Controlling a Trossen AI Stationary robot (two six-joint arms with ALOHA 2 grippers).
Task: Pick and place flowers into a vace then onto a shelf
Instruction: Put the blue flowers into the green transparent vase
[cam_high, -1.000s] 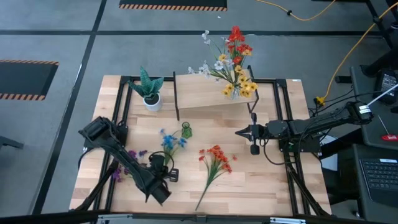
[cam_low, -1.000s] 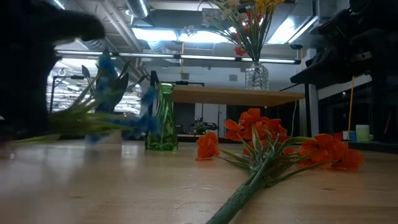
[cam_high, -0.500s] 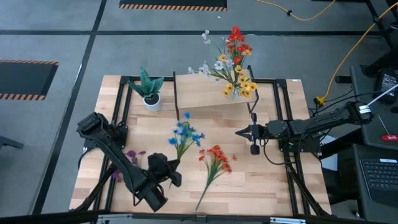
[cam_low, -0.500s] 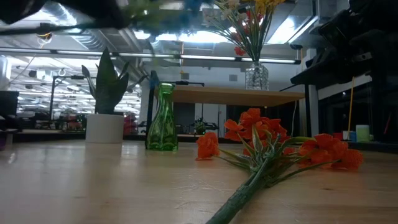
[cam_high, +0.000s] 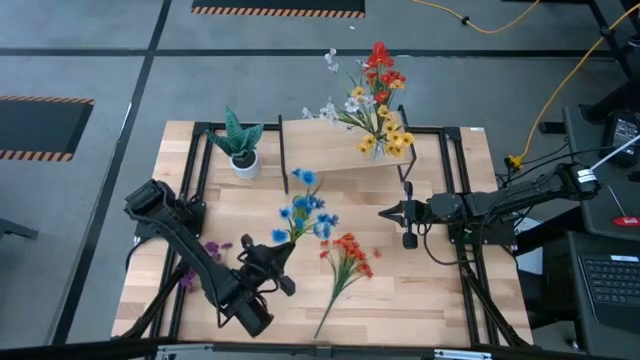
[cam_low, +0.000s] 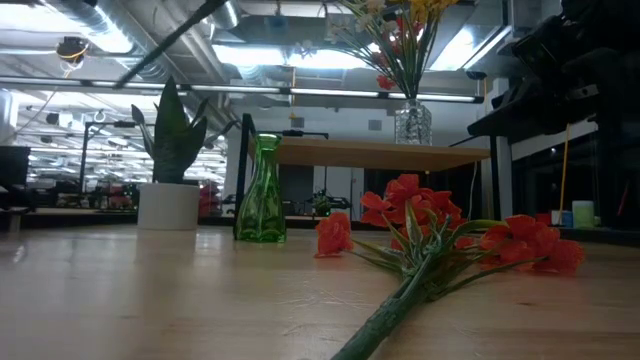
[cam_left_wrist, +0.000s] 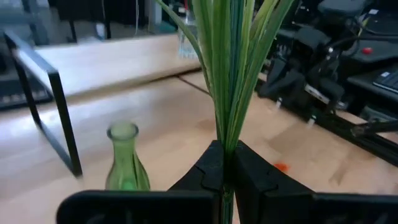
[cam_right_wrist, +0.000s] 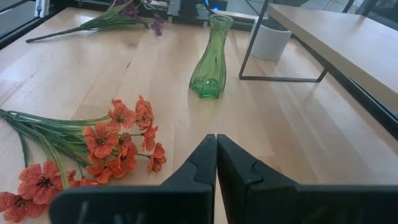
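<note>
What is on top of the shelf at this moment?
A clear glass vase stands on the shelf, holding red, white and yellow flowers. Nothing else shows on the board. Overhead, the blossoms hide the vase itself.

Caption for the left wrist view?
Left tool shut on blue flowers' green stems, above green vase.

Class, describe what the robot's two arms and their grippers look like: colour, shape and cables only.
Both arms are dark, jointed and slim. The left gripper ends in two black, flat-sided fingers tapering to blunt tips; the right gripper has the same black tapered pair. Black cables loop beside the right arm. No markings show.
</note>
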